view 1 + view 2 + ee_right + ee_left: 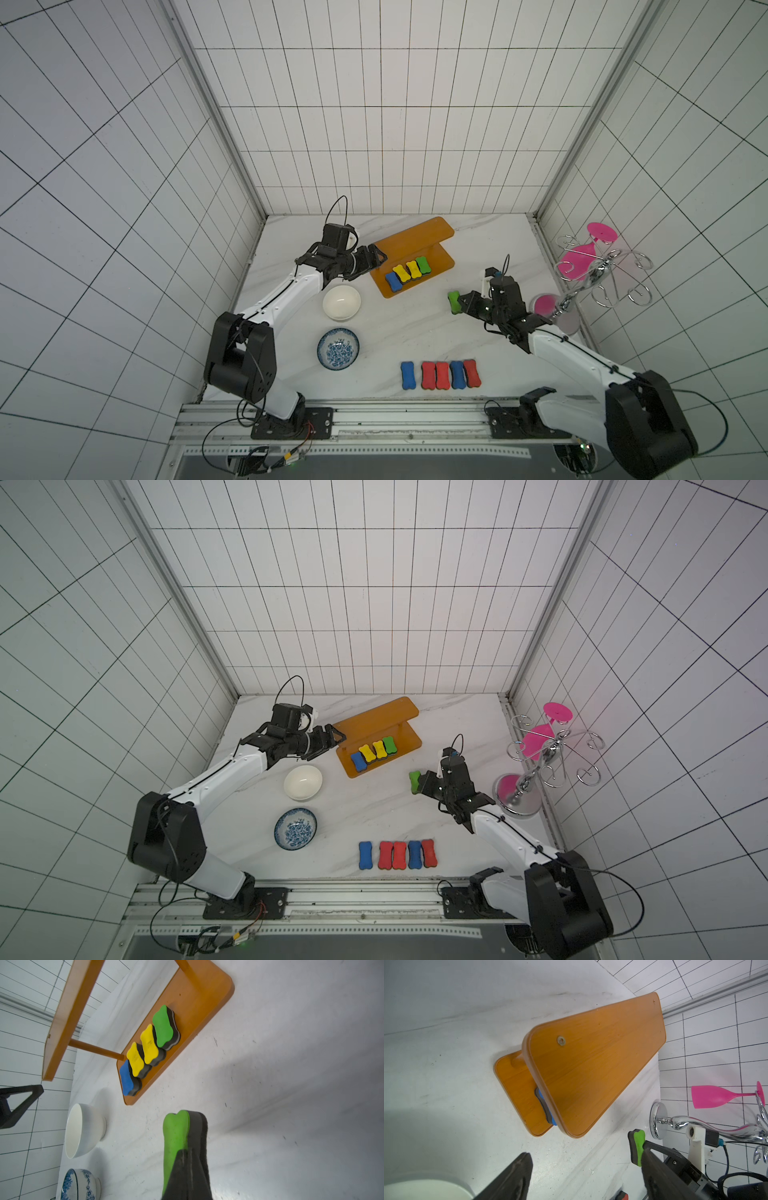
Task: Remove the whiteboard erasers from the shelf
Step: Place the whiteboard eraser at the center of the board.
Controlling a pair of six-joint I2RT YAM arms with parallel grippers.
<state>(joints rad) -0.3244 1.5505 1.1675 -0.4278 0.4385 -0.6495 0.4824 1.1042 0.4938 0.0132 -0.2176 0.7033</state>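
The right tool (460, 304) clamps a green eraser (453, 296) over the surface (407, 328), clear of the shelf (432, 239). Four erasers (408, 272) lie on its lower board toward the left end. The left tool (377, 259), wide open and empty, is nearer, beside the blue eraser (392, 281).

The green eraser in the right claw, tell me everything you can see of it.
The green eraser is a bone-shaped foam block, bright green on one face with dark grey felt on the other. The right claw is shut on it, holding it green face up above the table, apart from the orange shelf.
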